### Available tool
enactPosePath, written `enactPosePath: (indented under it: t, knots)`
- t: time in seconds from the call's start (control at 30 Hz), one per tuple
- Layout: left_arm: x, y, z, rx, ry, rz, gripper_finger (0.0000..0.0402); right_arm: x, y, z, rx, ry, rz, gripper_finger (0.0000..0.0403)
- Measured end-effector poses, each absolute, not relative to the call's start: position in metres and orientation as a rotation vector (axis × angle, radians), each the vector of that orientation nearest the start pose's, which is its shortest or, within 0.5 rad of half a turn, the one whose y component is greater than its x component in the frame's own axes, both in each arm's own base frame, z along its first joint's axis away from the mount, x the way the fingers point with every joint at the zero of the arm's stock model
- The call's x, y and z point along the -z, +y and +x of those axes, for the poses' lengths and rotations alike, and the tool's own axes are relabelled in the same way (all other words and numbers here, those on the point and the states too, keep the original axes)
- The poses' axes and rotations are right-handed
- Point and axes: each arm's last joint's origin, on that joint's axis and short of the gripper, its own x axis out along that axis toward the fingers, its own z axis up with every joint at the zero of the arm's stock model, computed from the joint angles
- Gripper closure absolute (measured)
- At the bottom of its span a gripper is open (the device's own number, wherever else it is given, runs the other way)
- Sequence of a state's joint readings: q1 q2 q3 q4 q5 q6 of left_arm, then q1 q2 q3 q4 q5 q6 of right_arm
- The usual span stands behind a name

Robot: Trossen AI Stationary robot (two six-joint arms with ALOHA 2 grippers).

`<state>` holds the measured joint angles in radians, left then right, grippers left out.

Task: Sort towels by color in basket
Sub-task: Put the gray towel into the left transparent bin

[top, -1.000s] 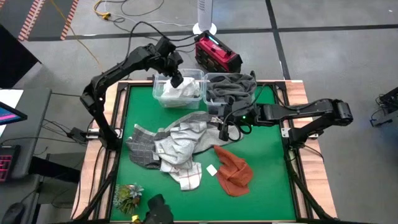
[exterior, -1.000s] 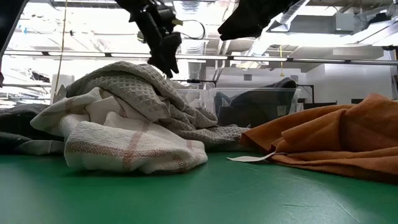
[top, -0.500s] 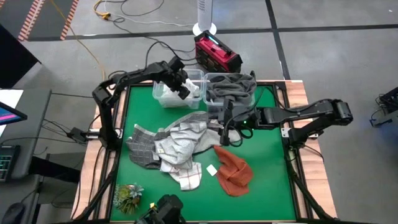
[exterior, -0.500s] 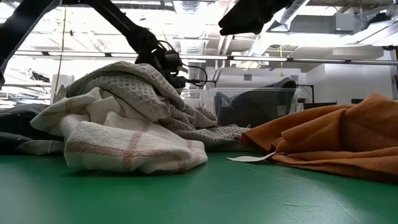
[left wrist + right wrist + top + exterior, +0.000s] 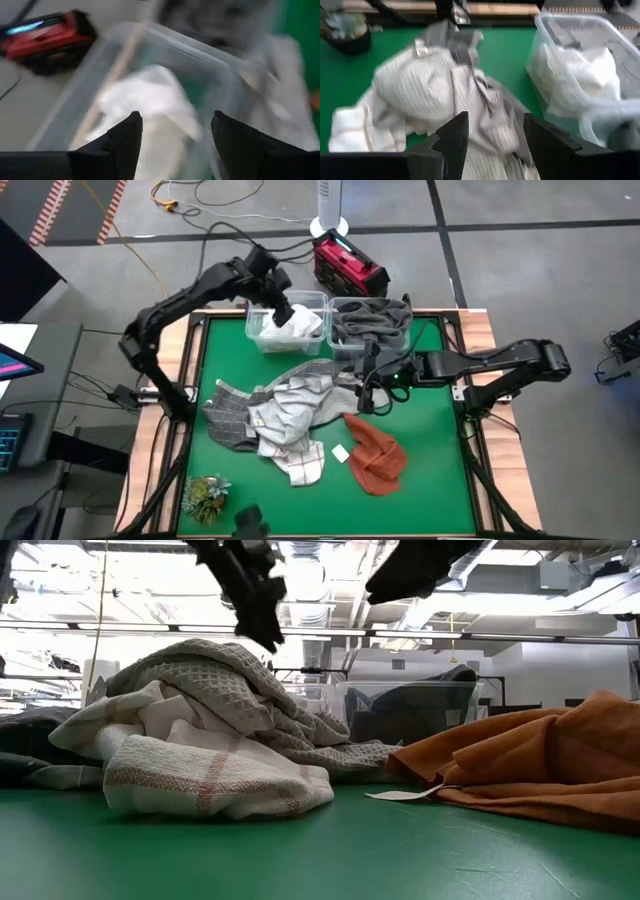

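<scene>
Left pincer (image 5: 283,311), fingers apart, hovers over white towel (image 5: 296,328) in bin (image 5: 262,340).

Green plant (image 5: 205,496) — red device (image 5: 349,265) beyond table

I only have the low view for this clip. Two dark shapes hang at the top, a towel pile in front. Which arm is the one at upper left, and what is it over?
Observer: That is the left gripper; in the high view it sits over the clear bin holding the white towels.
Operator: Is it carrying anything?
Observer: No. In its wrist view the fingers stand apart with nothing between them.
Operator: And the other shape?
Observer: The right gripper, open, at the edge of the grey towel pile beside the second bin, which holds dark grey towels.
Operator: Anything left on the mat besides that pile?
Observer: A rust orange towel.
</scene>
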<state>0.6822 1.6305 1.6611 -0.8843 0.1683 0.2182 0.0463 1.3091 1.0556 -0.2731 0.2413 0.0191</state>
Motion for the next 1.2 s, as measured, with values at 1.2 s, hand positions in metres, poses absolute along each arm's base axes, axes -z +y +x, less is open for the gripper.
enactPosePath:
  t: [1.2]
  knots:
    - [-0.259, -0.042, 0.279, 0.037, 0.851, 0.018, 0.0174, -0.273, -0.021, 0.254, 0.411, 0.638, -0.11, 0.0239]
